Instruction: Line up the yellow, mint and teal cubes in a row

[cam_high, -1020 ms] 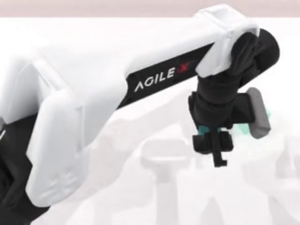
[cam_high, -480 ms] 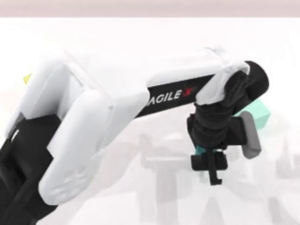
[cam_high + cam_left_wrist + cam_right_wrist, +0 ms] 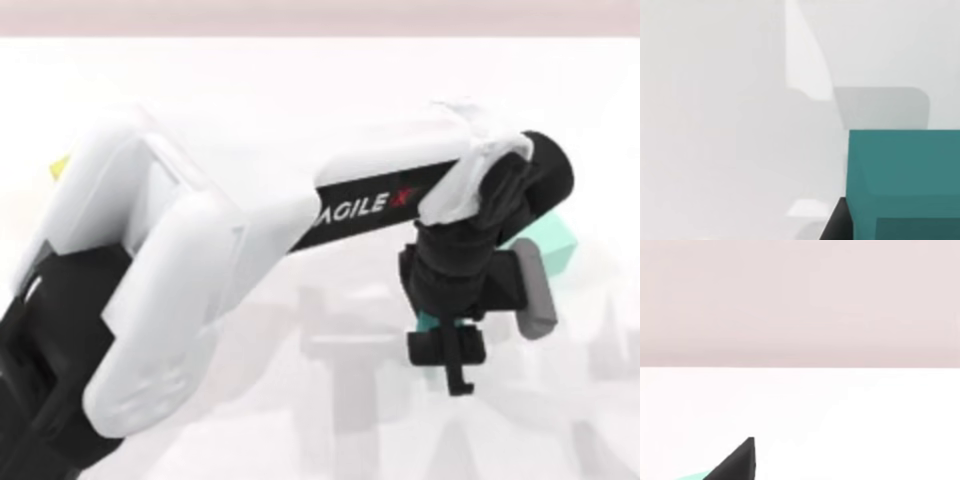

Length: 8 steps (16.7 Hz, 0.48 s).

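Note:
My left arm reaches across the top view, and its gripper (image 3: 450,352) points down right of centre. It is shut on the small teal cube (image 3: 428,322), of which only a sliver shows under the wrist. In the left wrist view the teal cube (image 3: 905,175) fills the corner, with one dark finger (image 3: 839,225) pressed against its side. The mint cube (image 3: 552,246) sits just behind and right of that wrist, partly hidden by it. A corner of the yellow cube (image 3: 60,166) peeks out at the far left behind the arm. My right gripper (image 3: 740,462) shows only as a dark wedge in its own wrist view.
The white table (image 3: 300,100) runs back to a pale pink wall (image 3: 320,15). My left arm's white links (image 3: 180,270) hide much of the table's left half. A mint sliver (image 3: 692,476) lies at the edge of the right wrist view.
Over the last second my left arm drew back toward the front and slightly left with the teal cube, uncovering the mint cube. In the last half second it has hardly moved.

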Available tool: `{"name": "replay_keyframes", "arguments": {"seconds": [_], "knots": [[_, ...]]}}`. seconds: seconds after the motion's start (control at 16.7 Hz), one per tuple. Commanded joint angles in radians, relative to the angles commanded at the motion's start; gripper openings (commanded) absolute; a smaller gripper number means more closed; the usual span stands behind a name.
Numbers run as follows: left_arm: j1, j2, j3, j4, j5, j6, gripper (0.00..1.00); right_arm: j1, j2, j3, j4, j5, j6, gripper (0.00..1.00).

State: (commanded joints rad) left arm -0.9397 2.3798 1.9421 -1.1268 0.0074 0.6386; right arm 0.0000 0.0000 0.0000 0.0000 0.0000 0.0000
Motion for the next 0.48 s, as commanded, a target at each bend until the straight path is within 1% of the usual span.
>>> {"name": "replay_keyframes", "arguments": {"seconds": [0.42, 0.48], "knots": [[0.000, 0.000, 0.000, 0.000, 0.000, 0.000, 0.98, 0.000, 0.000, 0.000, 0.000, 0.000, 0.000, 1.00], [0.000, 0.000, 0.000, 0.000, 0.000, 0.000, 1.00, 0.000, 0.000, 0.000, 0.000, 0.000, 0.000, 1.00]]}}
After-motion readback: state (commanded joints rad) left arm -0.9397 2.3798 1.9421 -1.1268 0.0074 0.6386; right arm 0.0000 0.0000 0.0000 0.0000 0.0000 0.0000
